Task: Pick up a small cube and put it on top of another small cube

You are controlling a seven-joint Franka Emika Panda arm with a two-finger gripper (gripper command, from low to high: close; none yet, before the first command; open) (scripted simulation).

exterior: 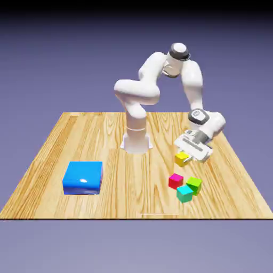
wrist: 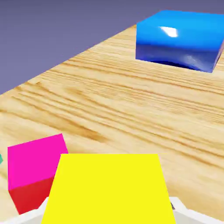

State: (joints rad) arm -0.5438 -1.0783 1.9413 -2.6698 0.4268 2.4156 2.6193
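The small yellow cube [exterior: 182, 158] sits between the fingers of my gripper [exterior: 184, 154], right of the robot base, and seems to hang just above the wood. The gripper is shut on it. In the hand view the yellow cube [wrist: 108, 188] fills the bottom middle and hides most of the gripper [wrist: 109, 215]; only pale edges of the fingertips [wrist: 176, 205] show beside it. A magenta cube [exterior: 175, 181], a green cube [exterior: 194, 184] and a teal cube [exterior: 184, 193] cluster on the table nearer the front edge. The magenta cube [wrist: 34, 168] lies just in front of the yellow one.
A large blue block [exterior: 83, 177] rests on the wooden table [exterior: 106, 133] at the exterior view's left front. The blue block [wrist: 179, 38] also shows at the hand view's top right. The robot base [exterior: 136, 139] stands at the table's middle back.
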